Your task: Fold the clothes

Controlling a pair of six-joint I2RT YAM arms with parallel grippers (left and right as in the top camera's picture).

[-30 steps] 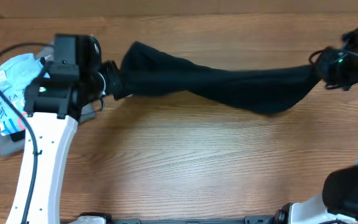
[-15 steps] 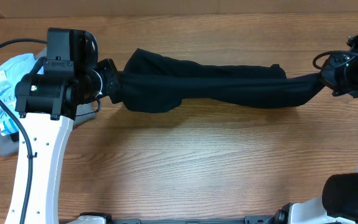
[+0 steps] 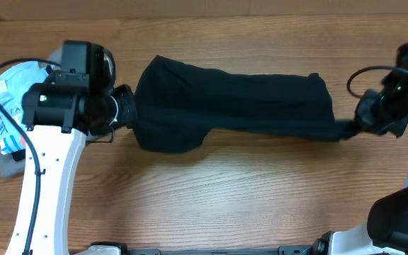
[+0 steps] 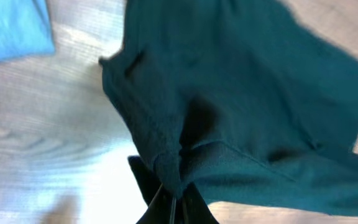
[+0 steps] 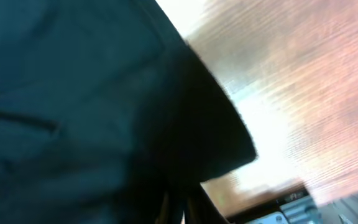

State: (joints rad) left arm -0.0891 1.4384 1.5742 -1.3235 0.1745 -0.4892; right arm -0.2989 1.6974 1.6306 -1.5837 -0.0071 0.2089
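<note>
Overhead, the black T-shirt (image 3: pixel 246 99) lies stretched lengthwise, left to right.

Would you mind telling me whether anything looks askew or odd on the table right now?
The black shirt is held stretched out and mostly smooth, its right end twisted into a thin tail at the right claw, while the left claw pinches the other end. A blue shirt sits folded at the far left.
</note>
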